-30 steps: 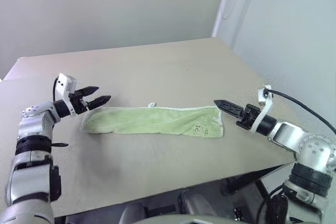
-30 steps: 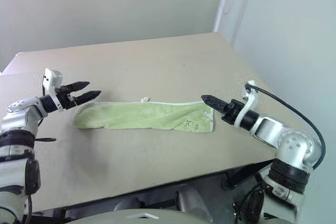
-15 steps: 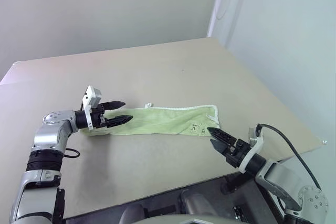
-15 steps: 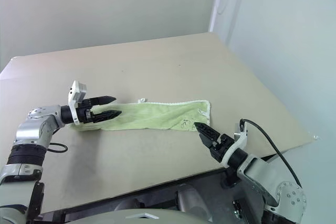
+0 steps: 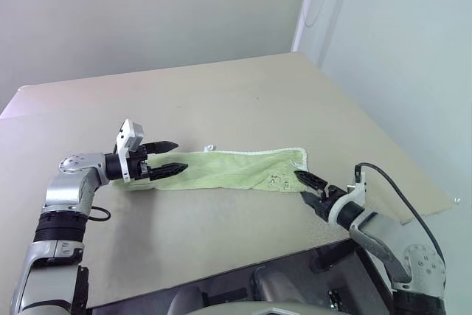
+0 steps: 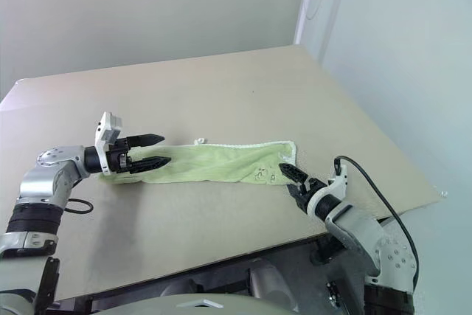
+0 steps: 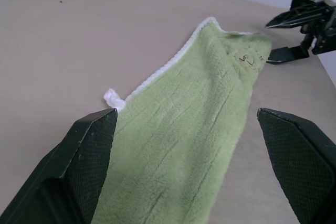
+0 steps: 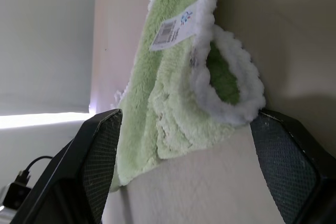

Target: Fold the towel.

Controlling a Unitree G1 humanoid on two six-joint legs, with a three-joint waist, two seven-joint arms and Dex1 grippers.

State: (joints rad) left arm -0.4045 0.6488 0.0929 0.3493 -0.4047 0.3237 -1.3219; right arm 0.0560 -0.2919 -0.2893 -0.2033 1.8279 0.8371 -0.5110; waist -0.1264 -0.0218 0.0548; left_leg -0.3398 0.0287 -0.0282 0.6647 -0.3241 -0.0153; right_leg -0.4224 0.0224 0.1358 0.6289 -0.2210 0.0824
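The towel [image 5: 225, 170] lies flat on the table [image 5: 243, 101] as a long folded strip running from 9 o'clock to 3 o'clock, white edging along its far side. My left gripper [image 5: 171, 157] sits at the strip's 9 o'clock end — fingers spread, one above the cloth, one beside it. My right gripper [image 5: 303, 185] sits at the 3 o'clock end, just beside the embroidered mark [image 5: 278, 180] — fingers spread, gripping nothing.

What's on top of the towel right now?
Nothing rests on the towel. The open left gripper hangs over one end. A white label lies on the other end. The underside is hidden.
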